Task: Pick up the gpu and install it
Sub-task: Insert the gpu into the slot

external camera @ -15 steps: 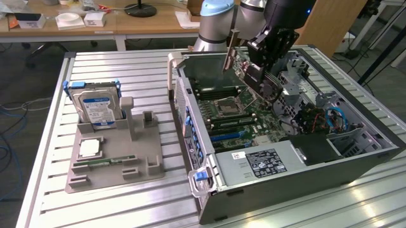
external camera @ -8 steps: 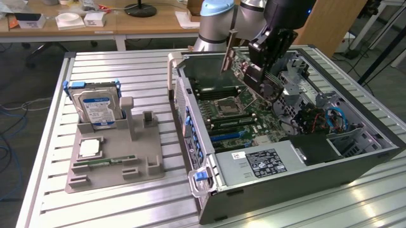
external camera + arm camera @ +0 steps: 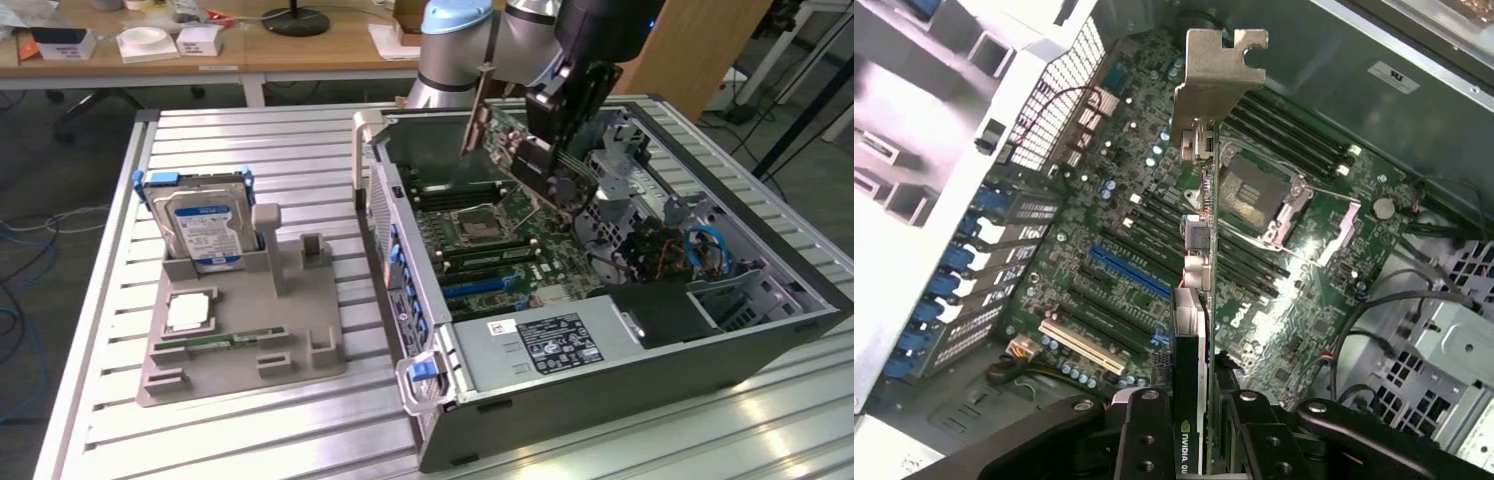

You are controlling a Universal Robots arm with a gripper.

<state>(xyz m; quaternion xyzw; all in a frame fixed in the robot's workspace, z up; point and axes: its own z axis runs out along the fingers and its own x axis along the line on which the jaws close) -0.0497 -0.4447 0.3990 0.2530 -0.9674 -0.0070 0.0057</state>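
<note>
A slatted metal workbench (image 3: 254, 140) stood before wooden desks (image 3: 307, 48) cluttered with white boxes (image 3: 147, 42) and a black round stand base (image 3: 295, 20); loose cables (image 3: 19, 235) trailed across the grey floor (image 3: 67, 150).

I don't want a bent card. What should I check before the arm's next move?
1. gpu gripped in the jaws: ok.
2. gpu clear of the motherboard: ok, held above it.
3. Computer case side open: ok.
4. Blue slot unoccupied: ok.
5. gpu level: not ok, it hangs tilted in the exterior view.
6. Card edge over a slot: cannot tell.
</note>
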